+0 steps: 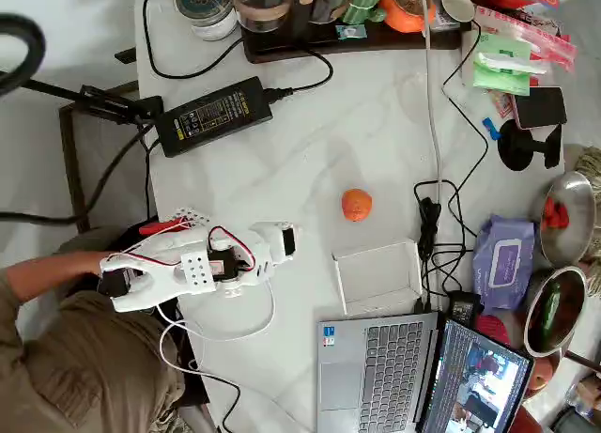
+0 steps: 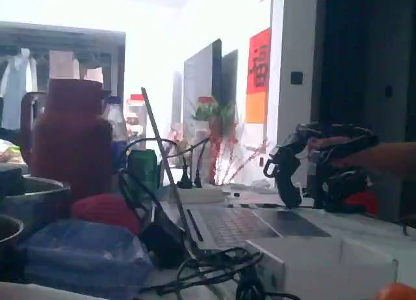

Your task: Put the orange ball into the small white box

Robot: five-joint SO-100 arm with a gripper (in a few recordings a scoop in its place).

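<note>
1. Orange ball (image 1: 357, 205) sits on the white table (image 1: 310, 142), just above and left of the small white box (image 1: 379, 278) in the overhead view
2. Gripper (image 1: 282, 242) lies well left of the box; its opening cannot be told
3. Laptop (image 1: 376, 372) is just below the box

The white arm (image 1: 202, 269) lies folded low along the table's left side in the overhead view, its links stretched rightward with red and white wires looped over the joints. Its gripper (image 1: 282, 242) points right at the far end, holding nothing; whether the jaws are parted I cannot tell.
</note>
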